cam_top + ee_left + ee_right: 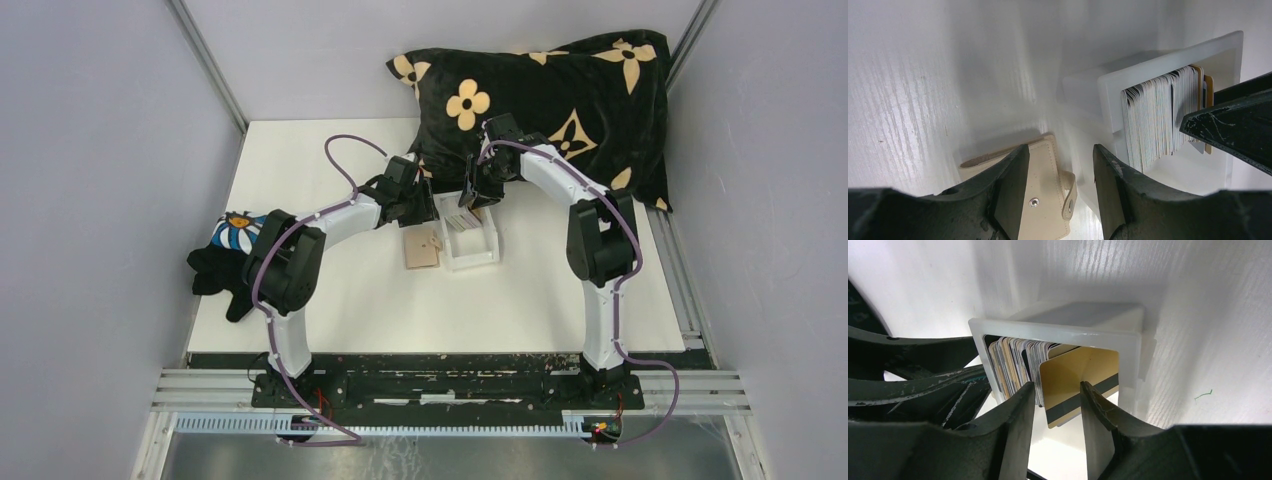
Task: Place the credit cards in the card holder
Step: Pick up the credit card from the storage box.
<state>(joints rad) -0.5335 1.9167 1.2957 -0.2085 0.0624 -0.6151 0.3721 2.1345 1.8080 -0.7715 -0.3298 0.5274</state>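
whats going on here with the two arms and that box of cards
Both arms reach to the clear box mid-table. The right gripper, open, is lined up on a gold card at the end of the credit cards standing in the box. The left gripper, also open, hovers over the tan card holder, lying flat beside the box. No card is gripped yet.

Left arm (pixel 290 335), right arm (pixel 600 320), white links, black joints, purple cables (pixel 336 150) attached, black end effector fingers (pixel 1008 440) scuffed pale
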